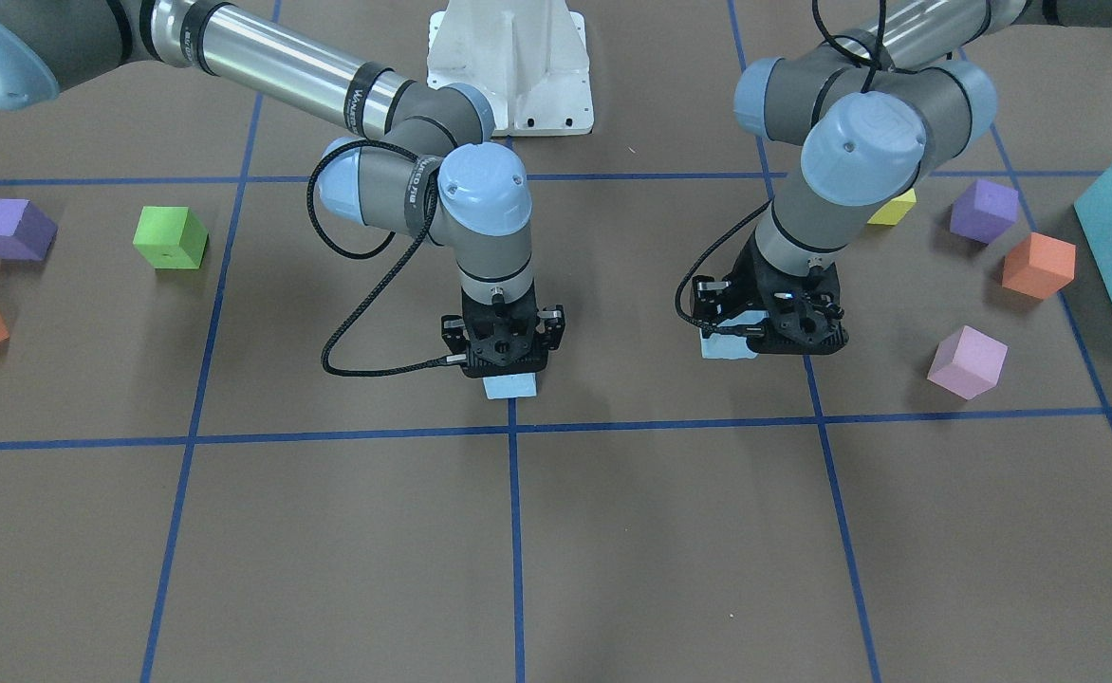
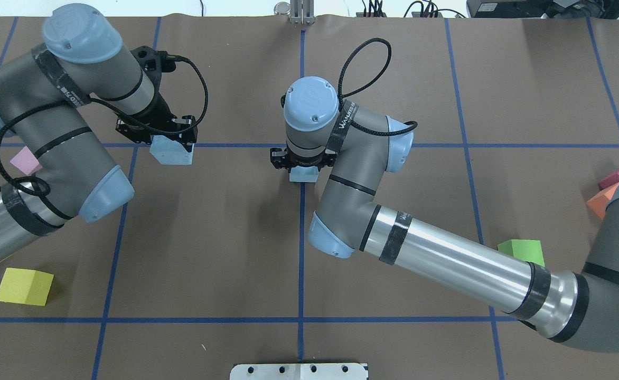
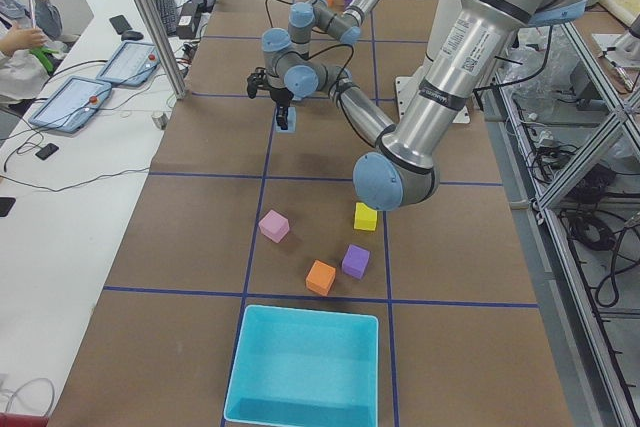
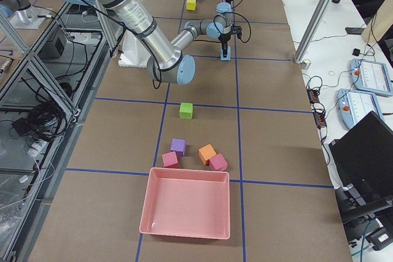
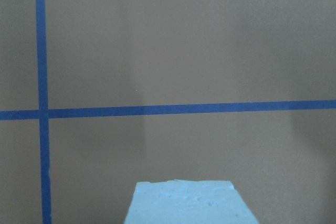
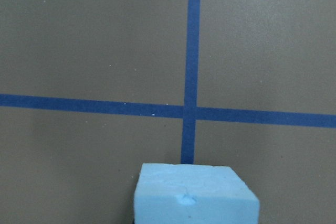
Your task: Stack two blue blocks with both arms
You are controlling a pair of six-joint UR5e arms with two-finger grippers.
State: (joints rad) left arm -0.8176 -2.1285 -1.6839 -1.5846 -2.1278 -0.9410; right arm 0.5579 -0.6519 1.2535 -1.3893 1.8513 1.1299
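Two arms bent over the table, one blue block under each gripper.
Left arm [image 2: 50, 137] folds at the elbow and points the left gripper [image 2: 171, 143] straight down over the first blue block [image 2: 171, 155], just beside a tape crossing [image 2: 132, 145]. Right arm [image 2: 447, 253] reaches in long, with the right gripper [image 2: 303, 166] down over the second blue block [image 2: 303, 176] on the centre line [image 2: 301, 237]. The left block is clamped; clamped or loose, I can't tell for the right one. Wrist strap [image 2: 342, 122] lettering starts "WANDER".
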